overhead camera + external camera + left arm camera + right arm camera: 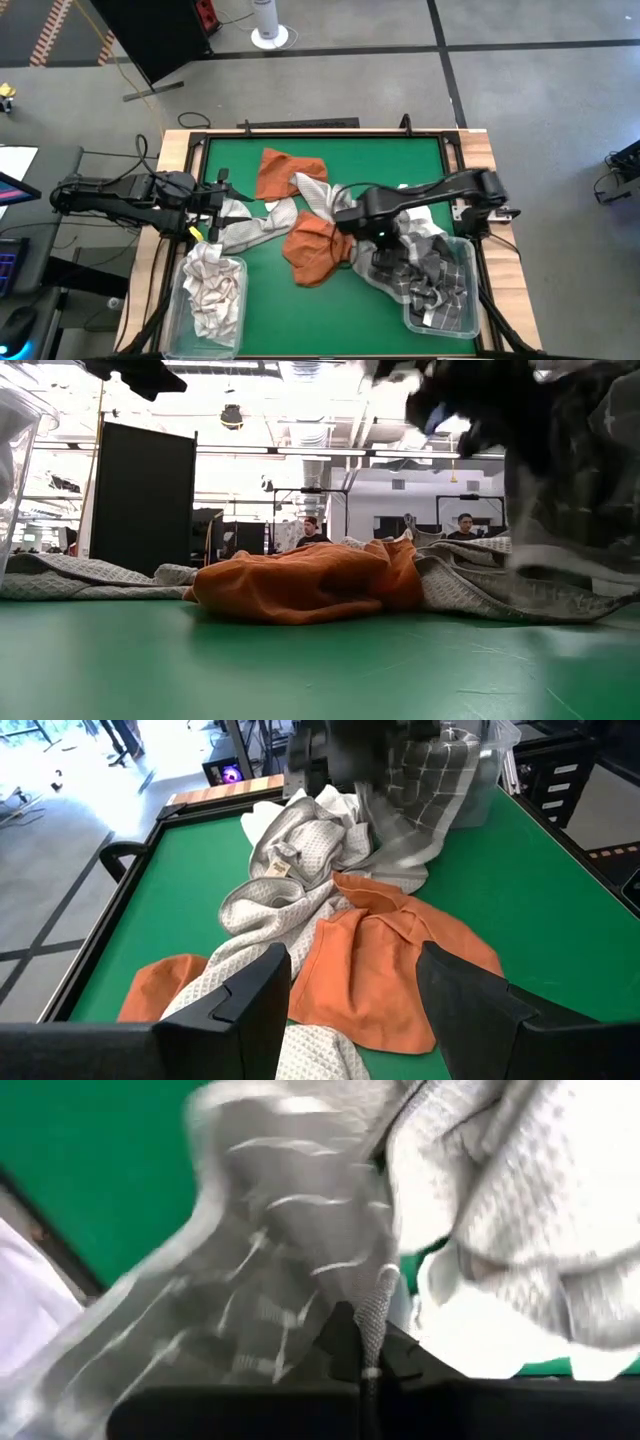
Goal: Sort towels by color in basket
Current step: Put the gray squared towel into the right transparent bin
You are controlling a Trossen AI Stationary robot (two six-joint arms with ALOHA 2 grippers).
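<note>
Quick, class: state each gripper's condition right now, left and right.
Left gripper: open, holding nothing, above the towels.
Right gripper: shut on the dark grey checked towel.

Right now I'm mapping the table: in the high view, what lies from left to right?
Left bin of light towels → left end effector → orange towel → right end effector → right bin of checked towels.

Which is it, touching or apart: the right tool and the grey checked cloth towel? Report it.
Touching. The right wrist view shows the right tool shut on a fold of the grey checked cloth towel, fabric pinched between its fingertips.
</note>
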